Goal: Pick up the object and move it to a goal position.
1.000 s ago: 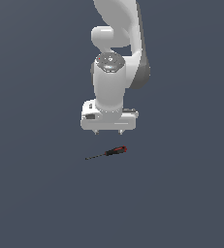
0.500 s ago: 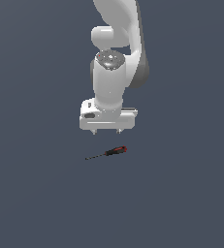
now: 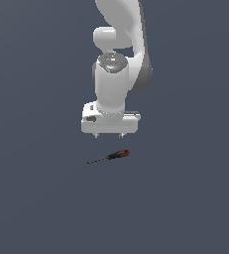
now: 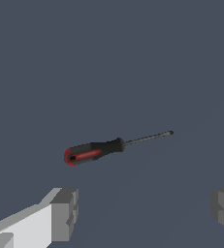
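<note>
Closest to the wrist camera were the two grey finger pads (image 4: 65,214), spread wide apart with nothing between them, so the gripper (image 4: 143,210) was plainly open and empty. Past the pads lay the screwdriver (image 4: 108,147), flat on the plain dark grey floor (image 4: 111,58), clear of both fingers and not touching either.

In the exterior view the gripper (image 3: 108,135) hung above the floor (image 3: 36,198) with its two short fingertips (image 3: 96,135) pointing straight down, and the screwdriver (image 3: 109,157) sat just below it, near but apart. The red-and-black handle pointed toward the exterior view's right and the thin dark shaft ran off toward the exterior view's left, angled slightly (the tip ended up a bit lower in the picture than the handle). The handle end was roughly under the right-hand fingertip in that view, while the shaft reached out a little past the other one.

Room-wise, the floor was open on every side of the tool, and I couldn't see any edge or border to the surface in either view. Farther up, the white arm (image 3: 118,59) rose out of the top of the exterior view.
</note>
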Available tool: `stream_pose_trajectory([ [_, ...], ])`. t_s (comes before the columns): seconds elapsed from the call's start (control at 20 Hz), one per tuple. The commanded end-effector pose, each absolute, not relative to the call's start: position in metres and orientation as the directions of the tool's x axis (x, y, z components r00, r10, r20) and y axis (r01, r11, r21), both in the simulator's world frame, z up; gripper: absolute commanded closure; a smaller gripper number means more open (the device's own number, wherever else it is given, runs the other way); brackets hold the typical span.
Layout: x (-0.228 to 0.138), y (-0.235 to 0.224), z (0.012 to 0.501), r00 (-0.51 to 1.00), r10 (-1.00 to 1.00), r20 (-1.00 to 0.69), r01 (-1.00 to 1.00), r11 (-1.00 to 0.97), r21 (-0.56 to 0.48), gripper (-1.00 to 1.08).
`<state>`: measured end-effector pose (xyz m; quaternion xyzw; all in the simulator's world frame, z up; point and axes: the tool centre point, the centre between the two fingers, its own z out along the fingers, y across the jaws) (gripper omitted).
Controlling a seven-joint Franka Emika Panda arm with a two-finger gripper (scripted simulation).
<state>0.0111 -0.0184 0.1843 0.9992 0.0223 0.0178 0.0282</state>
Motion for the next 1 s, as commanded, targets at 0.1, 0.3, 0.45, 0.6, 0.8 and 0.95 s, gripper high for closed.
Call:
stream_pose_trajectory([
  [0.1,0.012,-0.018,0.179,0.999,-0.007,0.035,-0.009,-0.999,0.05,-0.92],
  [0.3,0.013,-0.018,0.173,0.996,-0.078,0.034,-0.079,-0.996,0.042,-0.92],
  [0.45,0.014,-0.018,0.167,0.989,-0.145,0.034,-0.146,-0.989,0.035,-0.92],
  [0.6,0.016,-0.018,0.159,0.974,-0.224,0.032,-0.225,-0.974,0.027,-0.92],
  [0.8,0.018,-0.018,0.149,0.94,-0.339,0.028,-0.34,-0.94,0.017,-0.92],
  [0.95,0.019,-0.018,0.14,0.906,-0.423,0.025,-0.423,-0.906,0.011,-0.92],
])
